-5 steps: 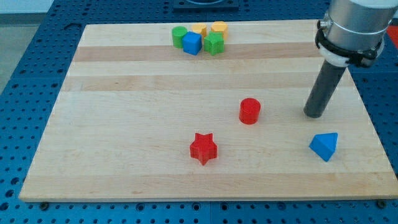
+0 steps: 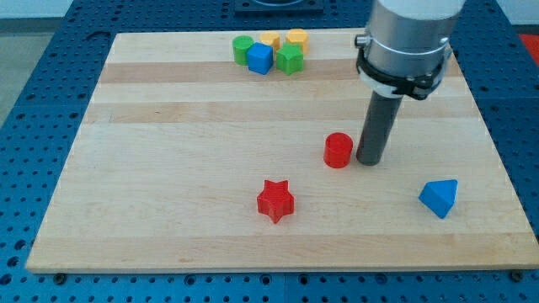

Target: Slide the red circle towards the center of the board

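Note:
The red circle is a short red cylinder, a little right of the board's middle. My tip stands just to its right, very close to it or touching it; I cannot tell which. The dark rod rises from the tip to the grey arm at the view's top right. The wooden board fills most of the view.
A red star lies below and left of the red circle. A blue triangle lies at the lower right. At the top a cluster holds a green cylinder, a blue cube, a green block and two yellow blocks.
My tip has moved to the view's left, from about a hand's width right of the red circle to right beside it. The red circle and the other blocks have not moved.

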Controlling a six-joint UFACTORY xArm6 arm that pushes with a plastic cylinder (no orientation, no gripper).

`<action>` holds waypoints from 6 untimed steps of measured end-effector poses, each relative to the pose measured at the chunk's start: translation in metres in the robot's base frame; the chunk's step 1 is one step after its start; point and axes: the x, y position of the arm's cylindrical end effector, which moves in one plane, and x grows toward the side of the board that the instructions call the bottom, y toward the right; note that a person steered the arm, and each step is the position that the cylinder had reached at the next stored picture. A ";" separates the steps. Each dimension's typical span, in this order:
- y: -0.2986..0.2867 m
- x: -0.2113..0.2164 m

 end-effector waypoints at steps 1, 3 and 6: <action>-0.019 0.000; -0.064 0.000; -0.090 -0.019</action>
